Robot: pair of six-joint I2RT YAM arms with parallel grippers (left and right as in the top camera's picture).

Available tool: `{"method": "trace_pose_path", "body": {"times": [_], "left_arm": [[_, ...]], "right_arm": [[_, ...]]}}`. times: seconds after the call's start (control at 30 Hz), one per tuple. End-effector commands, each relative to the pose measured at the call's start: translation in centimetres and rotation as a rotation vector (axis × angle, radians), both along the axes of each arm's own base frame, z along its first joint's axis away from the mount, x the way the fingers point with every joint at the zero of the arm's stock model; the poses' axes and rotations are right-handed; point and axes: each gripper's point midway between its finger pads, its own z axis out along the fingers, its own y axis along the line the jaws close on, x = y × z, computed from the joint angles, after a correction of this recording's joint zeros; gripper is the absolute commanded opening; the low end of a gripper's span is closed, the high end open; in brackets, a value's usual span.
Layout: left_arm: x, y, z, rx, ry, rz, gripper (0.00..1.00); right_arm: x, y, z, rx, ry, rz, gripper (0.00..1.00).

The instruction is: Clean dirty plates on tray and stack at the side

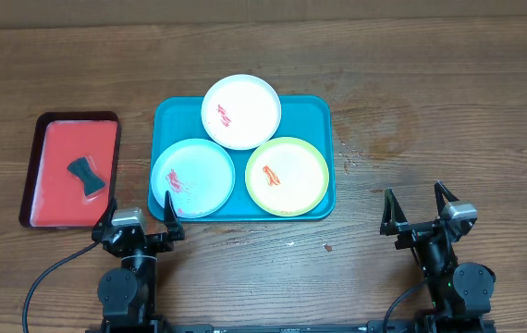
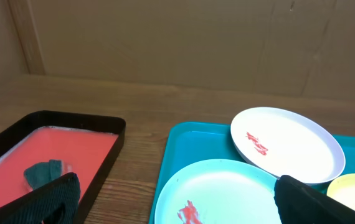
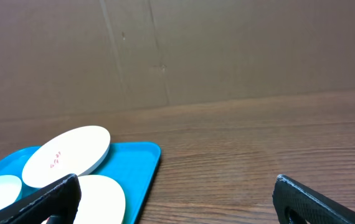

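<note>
left gripper (image 1: 139,203): jaws wide open, nothing in them | right gripper (image 1: 413,194): wide open too, empty | arms: both low, probably folded up, mostly cropped tbh

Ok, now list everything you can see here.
white plate: one, red-smeared, far side of teal tray
light blue plate: one, red-smeared, tray's near left
yellow-green plate: one, orange-smeared, tray's near right
teal tray: one, table centre
red tray: one, dark-rimmed, left of teal tray
dark pad: one, in red tray
table: one, brown wood
left pincer: black, open, near light blue plate
right pincer: black, open, over bare table
</note>
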Motion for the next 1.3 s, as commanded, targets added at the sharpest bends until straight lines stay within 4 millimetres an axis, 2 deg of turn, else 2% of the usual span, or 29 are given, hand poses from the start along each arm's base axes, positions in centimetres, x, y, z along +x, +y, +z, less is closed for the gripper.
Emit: {"method": "trace_pose_path", "body": {"times": [0.0, 0.33, 0.43, 0.47, 0.53, 0.63, 0.7, 0.8, 0.87, 1.0, 1.1, 1.17, 1.27], "left_arm": [[0.0, -0.3, 0.0, 0.018, -0.005, -0.019, 1.00], [0.0, -0.3, 0.0, 0.018, -0.005, -0.019, 1.00], [0.0, 0.4, 1.1, 0.036, -0.045, 0.022, 1.00], [0.0, 0.0, 1.6, 0.028, -0.069, 0.003, 1.00], [0.1, -1.1, 3.3, 0.009, -0.137, -0.062, 1.00], [-0.6, -3.4, 7.4, -0.040, -0.307, -0.199, 1.00], [-1.8, -4.7, 10.7, -0.027, -0.449, -0.281, 1.00], [-3.7, -5.4, 14.2, 0.004, -0.605, -0.323, 1.00], [-4.5, -5.4, 15.8, 0.014, -0.660, -0.324, 1.00], [-5.3, -5.4, 18.2, 0.018, -0.679, -0.324, 1.00], [-5.5, -5.2, 20.8, 0.054, -0.685, -0.301, 1.00], [-4.8, -4.7, 22.5, 0.043, -0.634, -0.268, 1.00], [-1.6, -4.1, 24.0, 0.007, -0.433, -0.237, 1.00]], "right_arm": [[0.0, -0.1, -0.2, -0.003, -0.005, -0.004, 1.00], [0.0, -0.1, -0.2, -0.003, -0.005, -0.004, 1.00], [0.0, -0.1, -0.2, -0.003, -0.005, -0.004, 1.00], [0.0, -0.1, -0.2, -0.003, -0.005, -0.004, 1.00], [0.0, -0.1, -0.2, -0.003, -0.005, -0.004, 1.00], [0.0, -0.1, -0.2, -0.003, -0.005, -0.004, 1.00], [0.0, -0.1, -0.2, -0.003, -0.005, -0.004, 1.00], [0.0, -0.1, -0.2, -0.003, -0.005, -0.004, 1.00], [0.0, -0.1, -0.2, -0.003, -0.005, -0.004, 1.00], [0.0, -0.1, -0.2, -0.003, -0.005, -0.004, 1.00], [0.0, -0.1, -0.2, -0.003, -0.005, -0.004, 1.00], [0.0, -0.1, -0.2, -0.003, -0.005, -0.004, 1.00], [0.0, -0.1, -0.2, -0.003, -0.005, -0.004, 1.00]]}}
